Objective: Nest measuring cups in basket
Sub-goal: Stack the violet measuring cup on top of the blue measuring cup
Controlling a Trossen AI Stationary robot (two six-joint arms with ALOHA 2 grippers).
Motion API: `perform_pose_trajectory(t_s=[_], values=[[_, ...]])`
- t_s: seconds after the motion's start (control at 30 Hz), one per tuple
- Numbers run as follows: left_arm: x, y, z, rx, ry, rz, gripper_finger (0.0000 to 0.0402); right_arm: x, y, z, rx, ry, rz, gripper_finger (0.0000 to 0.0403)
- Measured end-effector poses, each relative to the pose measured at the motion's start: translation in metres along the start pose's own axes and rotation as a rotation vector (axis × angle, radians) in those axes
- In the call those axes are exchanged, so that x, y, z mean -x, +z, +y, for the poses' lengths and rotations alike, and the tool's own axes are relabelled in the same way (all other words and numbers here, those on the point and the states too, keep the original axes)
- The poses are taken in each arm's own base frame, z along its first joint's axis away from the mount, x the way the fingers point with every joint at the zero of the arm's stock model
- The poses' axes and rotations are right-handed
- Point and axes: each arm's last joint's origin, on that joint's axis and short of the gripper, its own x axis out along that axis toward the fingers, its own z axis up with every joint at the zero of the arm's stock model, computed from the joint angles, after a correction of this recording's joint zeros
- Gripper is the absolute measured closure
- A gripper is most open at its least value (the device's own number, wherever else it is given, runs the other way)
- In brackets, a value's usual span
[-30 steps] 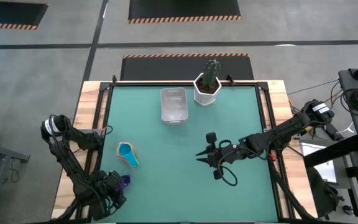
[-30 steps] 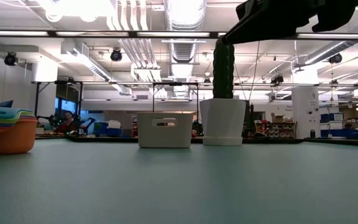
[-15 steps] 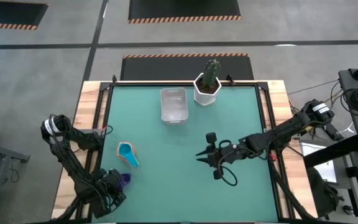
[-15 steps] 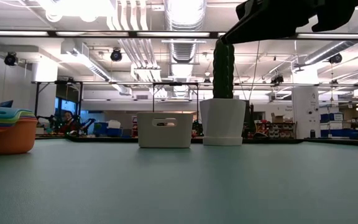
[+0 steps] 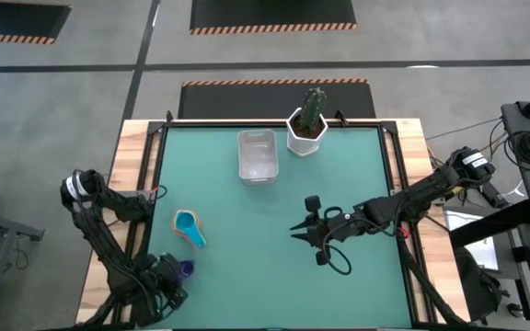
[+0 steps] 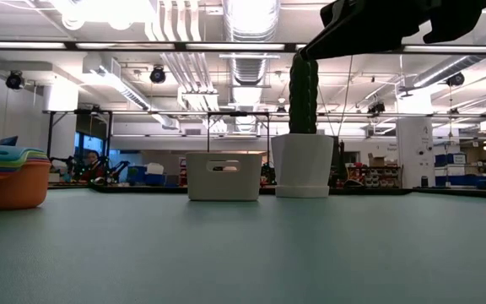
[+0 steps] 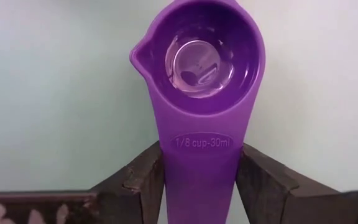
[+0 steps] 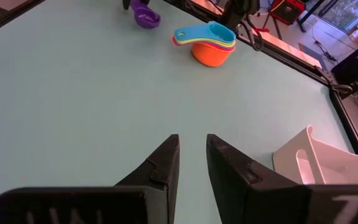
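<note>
Left gripper [image 7: 197, 180] clamped the small purple plastic measuring cup [image 7: 199, 68] by its handle (lower left, high view); next: carry to the nested stack [image 5: 190, 226]. Right gripper [image 8: 191, 158] idled, narrow.

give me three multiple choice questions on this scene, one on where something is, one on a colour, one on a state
1. Where is the basket?
A. beside the cactus pot
B. under the right gripper
C. off the table

2. What colour cup does the left gripper hold?
A. orange
B. green
C. purple

3. The basket is:
A. full of cups
B. empty
C. tipped over

Answers: 1 A, the high view shows it next to the pot at the far edge. 2 C, the purple cup sits between its fingers. 3 B, it stands upright with nothing inside.
</note>
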Motion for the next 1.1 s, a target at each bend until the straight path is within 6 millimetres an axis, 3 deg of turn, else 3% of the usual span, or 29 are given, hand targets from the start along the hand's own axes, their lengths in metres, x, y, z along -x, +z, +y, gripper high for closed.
perform_pose_trajectory(t_s=[0.5, 0.9, 1.1], values=[[0.039, 0.017, -0.023, 0.143, -0.063, -0.244, 0.0247, 0.000, 0.000, 0.000, 0.000, 0.000, 0.000, 0.0335], [0.053, 0.076, -0.025, 0.325, 0.192, -0.376, 0.0246, 0.000, 0.000, 0.000, 0.000, 0.000, 0.000, 0.0335], [0.055, 0.096, -0.018, 0.335, 0.393, -0.297, 0.0246, 0.000, 0.000, 0.000, 0.001, 0.000, 0.000, 0.0335]])
